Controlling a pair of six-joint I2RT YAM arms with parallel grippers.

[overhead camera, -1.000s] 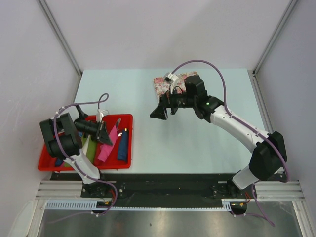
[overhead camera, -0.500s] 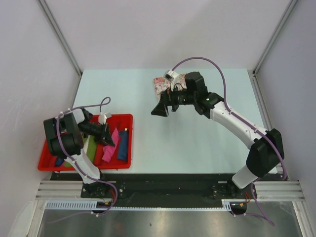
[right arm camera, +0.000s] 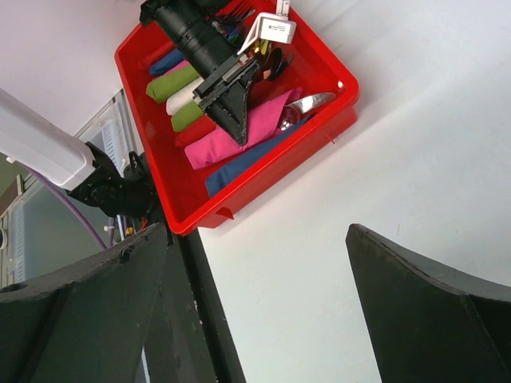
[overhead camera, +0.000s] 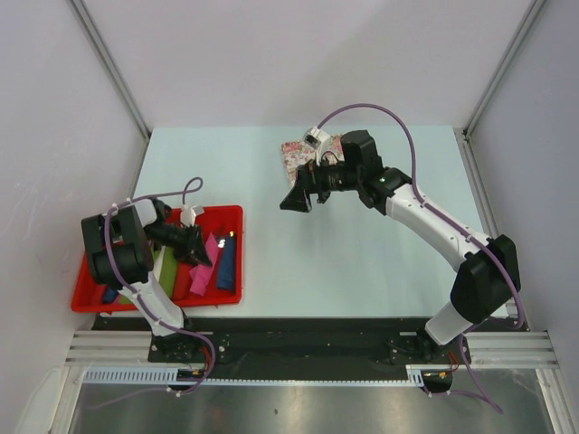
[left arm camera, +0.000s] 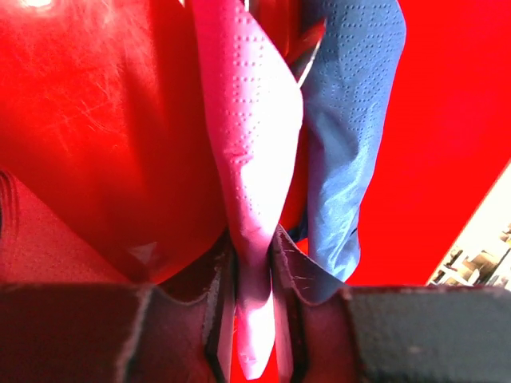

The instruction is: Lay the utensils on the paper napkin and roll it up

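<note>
Evidently, from above, the rolled paper napkin (overhead camera: 201, 278) is seen in the red tray (overhead camera: 231, 212) at the left tool (overhead camera: 204, 257); the right tool (overhead camera: 294, 199) is spread, empty. Left wrist: jaws flank it, clamping cannot be told. Right wrist: utensils (right arm camera: 313, 101) lie exposed in the tray.

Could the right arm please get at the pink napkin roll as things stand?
Probably not: the left gripper sits astride the pink napkin roll in the red tray, covering it from above.
</note>
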